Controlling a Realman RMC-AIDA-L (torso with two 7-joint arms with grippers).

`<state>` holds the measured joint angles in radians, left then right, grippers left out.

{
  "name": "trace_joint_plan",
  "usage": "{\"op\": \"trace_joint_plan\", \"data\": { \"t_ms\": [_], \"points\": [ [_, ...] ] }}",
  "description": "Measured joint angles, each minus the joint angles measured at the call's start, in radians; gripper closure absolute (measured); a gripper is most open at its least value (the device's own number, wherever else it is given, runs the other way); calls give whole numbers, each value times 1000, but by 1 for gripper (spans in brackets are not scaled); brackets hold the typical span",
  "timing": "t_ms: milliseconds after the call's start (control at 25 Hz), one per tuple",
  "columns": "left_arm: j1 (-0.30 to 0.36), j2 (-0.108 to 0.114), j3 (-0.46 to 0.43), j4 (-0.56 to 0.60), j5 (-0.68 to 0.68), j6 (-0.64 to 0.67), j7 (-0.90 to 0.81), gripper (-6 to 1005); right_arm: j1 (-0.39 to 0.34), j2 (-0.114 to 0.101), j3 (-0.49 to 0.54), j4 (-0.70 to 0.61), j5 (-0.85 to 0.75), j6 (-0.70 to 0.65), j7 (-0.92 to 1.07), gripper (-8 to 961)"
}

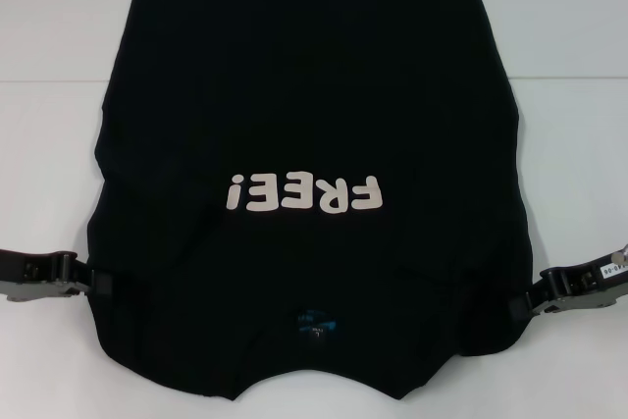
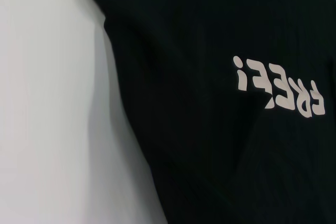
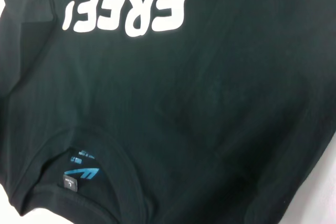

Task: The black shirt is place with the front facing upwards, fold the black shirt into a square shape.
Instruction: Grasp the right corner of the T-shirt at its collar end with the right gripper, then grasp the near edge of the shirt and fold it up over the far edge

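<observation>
The black shirt (image 1: 304, 95) lies flat on the white table, front up, with its collar at the near edge. Its cream "FREE!" lettering (image 1: 302, 195) sits mid-chest, and a small blue neck label (image 1: 316, 326) shows inside the collar. My left gripper (image 1: 103, 285) is at the shirt's left edge at shoulder level, and my right gripper (image 1: 518, 303) is at its right edge. The left wrist view shows the shirt (image 2: 210, 156) and its lettering (image 2: 278, 85). The right wrist view shows the shirt (image 3: 210, 103), its lettering (image 3: 126, 14) and the neck label (image 3: 79, 174).
The white table (image 1: 49, 95) shows bare on both sides of the shirt and along the far edge. The shirt's collar reaches almost to the table's front edge.
</observation>
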<state>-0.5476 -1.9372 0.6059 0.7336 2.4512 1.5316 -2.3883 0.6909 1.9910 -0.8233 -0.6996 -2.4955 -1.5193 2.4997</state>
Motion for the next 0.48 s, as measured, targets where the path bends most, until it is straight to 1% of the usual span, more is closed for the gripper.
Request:
{"op": "trace_joint_plan", "data": {
  "t_ms": [160,240,480],
  "points": [
    [0,0,0,0,0,1,0,970,1,0,-4,0,0,0,-3,919],
    [0,0,0,0,-8,2,1,970,0,-1,0,-2,0,-1,-10,919],
    [6,6,0,0,-43,15,5,971,-16,-15,42,-49,8,-32,-20,920]
  ]
}}
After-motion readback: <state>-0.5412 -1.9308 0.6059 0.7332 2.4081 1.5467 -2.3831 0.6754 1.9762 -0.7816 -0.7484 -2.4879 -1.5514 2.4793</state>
